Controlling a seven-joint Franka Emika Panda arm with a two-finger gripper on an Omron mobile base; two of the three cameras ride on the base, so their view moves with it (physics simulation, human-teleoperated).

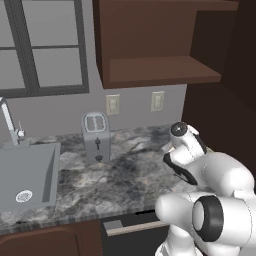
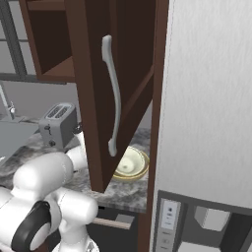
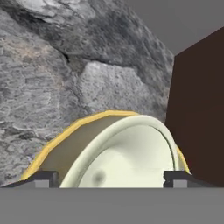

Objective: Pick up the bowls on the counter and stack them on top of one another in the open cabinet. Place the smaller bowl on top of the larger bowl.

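In the hand view the tool is spread wide, one tip at each side of the bowls, pinching nothing. The smaller bowl sits inside the larger bowl on the counter, lower centre of the frame.

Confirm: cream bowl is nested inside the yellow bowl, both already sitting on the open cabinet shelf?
Not quite. The cream bowl is nested inside the yellow bowl, but they sit on the counter, not on the cabinet shelf. The right base view shows the pair on the granite below the cabinet door; in the left base view the shelf holds no bowls.
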